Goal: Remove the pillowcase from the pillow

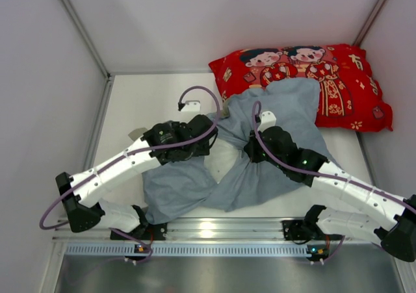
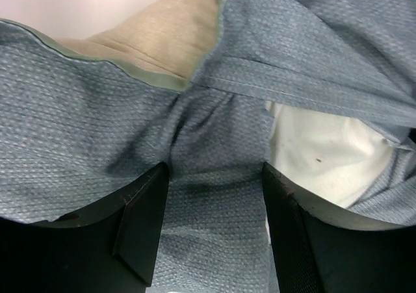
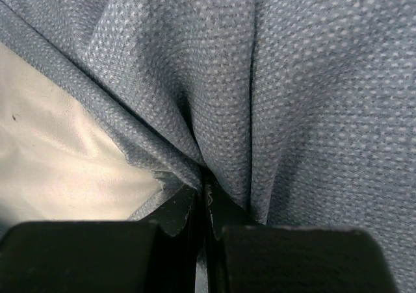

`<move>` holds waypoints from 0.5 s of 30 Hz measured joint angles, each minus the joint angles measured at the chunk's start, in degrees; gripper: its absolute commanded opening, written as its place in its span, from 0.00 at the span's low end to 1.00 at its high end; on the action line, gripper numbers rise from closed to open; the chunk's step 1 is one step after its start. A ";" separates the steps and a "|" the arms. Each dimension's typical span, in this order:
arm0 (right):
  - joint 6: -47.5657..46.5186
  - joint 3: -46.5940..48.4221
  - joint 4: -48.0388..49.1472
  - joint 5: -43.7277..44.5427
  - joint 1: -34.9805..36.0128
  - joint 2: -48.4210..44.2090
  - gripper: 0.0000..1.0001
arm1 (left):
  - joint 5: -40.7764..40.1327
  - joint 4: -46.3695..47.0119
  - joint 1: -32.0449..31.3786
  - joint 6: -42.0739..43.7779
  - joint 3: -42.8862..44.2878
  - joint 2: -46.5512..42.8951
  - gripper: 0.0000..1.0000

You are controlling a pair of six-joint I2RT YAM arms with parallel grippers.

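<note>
1. Left end effector [image 1: 209, 139] [image 2: 214, 199]: released. Its two fingers [image 2: 146, 202] stand wide apart, and the blue-grey side of the pillowcase [image 1: 279, 108] [image 2: 78, 130] lies slack across the gap and past both fingers, unpinched.
2. Just ahead of the left end effector the cloth bunches into a knot of folds. Beyond that, a cream panel with a sage-green hem shows (the case's other face, turned out).
3. Right end effector [image 1: 250, 151] [image 3: 207, 205]: clenched on a gathered fold of the pillowcase [image 3: 292, 98], jaws tight together with the cloth rising from them in deep pleats.
4. Pillow [image 1: 224, 160]: white and only partly exposed, between the two end effectors in the top view. In the left wrist view it lies ahead and to the right of the fingers [image 2: 325, 153]; in the right wrist view it lies to the left of the clamped fold [image 3: 58, 156], under the edge of the cloth.
5. The pillowcase is draped over both end effectors' working area and spreads out to either side of them on the table [image 1: 146, 101].
6. Beyond the right end effector, the far edge of the pillowcase overlaps a red pillow [image 1: 344, 88] printed with cartoon figures.
</note>
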 measured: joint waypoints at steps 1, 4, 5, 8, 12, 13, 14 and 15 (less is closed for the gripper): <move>0.00 0.00 0.00 -0.02 0.00 0.00 0.00 | -0.04 0.02 -0.42 0.00 0.11 -0.04 0.63; 0.00 0.00 0.02 -0.09 0.00 0.00 0.00 | 0.57 1.73 -1.40 0.17 0.13 -0.81 0.63; 0.00 0.00 0.02 -0.17 0.00 0.00 0.00 | 1.11 2.54 -1.55 0.26 0.13 -1.31 0.63; 0.00 0.00 0.02 -0.31 -0.02 0.00 0.00 | 2.03 4.52 -1.77 0.46 0.13 -2.73 0.62; 0.00 -0.15 0.17 -0.52 -0.15 -0.07 0.00 | 2.05 6.12 -1.75 0.46 -1.20 -3.23 0.62; 0.02 -0.28 0.20 -0.55 -0.15 -0.15 0.00 | 2.10 6.29 -1.77 0.46 -1.88 -3.06 0.62; 0.02 -0.28 0.20 -0.61 -0.20 -0.24 0.00 | 2.10 6.34 -1.77 0.46 -2.40 -2.82 0.62; 0.02 -0.28 0.20 -0.66 -0.20 -0.28 0.00 | 2.08 6.32 -1.77 0.44 -3.02 -2.36 0.61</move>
